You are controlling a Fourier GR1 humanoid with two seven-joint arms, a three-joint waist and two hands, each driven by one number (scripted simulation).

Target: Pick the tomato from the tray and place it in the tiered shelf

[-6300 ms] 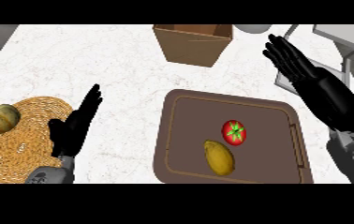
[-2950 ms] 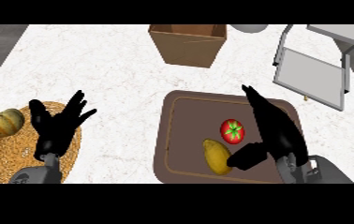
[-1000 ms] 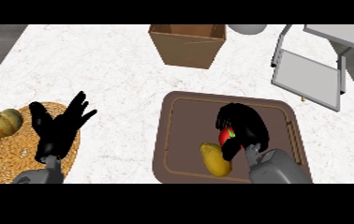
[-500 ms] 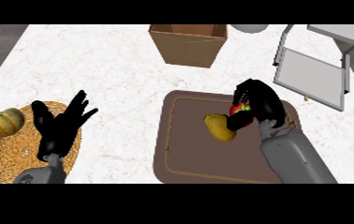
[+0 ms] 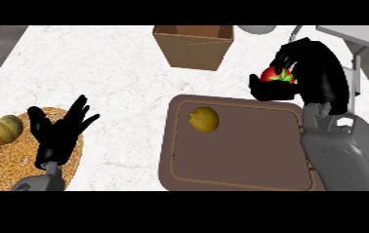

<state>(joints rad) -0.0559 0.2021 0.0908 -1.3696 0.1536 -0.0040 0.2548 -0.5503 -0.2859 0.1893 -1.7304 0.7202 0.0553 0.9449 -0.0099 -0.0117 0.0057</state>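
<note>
Above the tray's (image 5: 238, 176) far right corner, the right hand (image 5: 306, 76) has its fingers and thumb curled round the tomato (image 5: 278, 75), red skin and green stem showing between them. Tomato is off the tray, lifted, carried toward the tiered shelf (image 5: 349, 47), whose pale frame shows just past the tray's far right corner, mostly hidden behind the hand and forearm. Shelf levels can't be made out.

Step in hand, as I judge it: carry to the shelf. To do it well:
- keep the curl closed round the tomato until it sits over a shelf level
- move away from the tray toward the frame, high enough to clear the shelf's front rail
- set it down flat before the fingers release; round fruit will likely roll, so release low
- watch the forearm, it hangs over the tray's right edge

On the tray, near its far left corner, a yellow lemon (image 5: 203, 119) lies alone; leave it. Beyond the tray's far edge stands a brown open box (image 5: 193, 46), apart from the path. Well left of the tray, the left hand (image 5: 59, 132) rests open, fingers spread, over a woven mat (image 5: 22, 154) with a rounded tan item (image 5: 7, 128) at its left edge.
</note>
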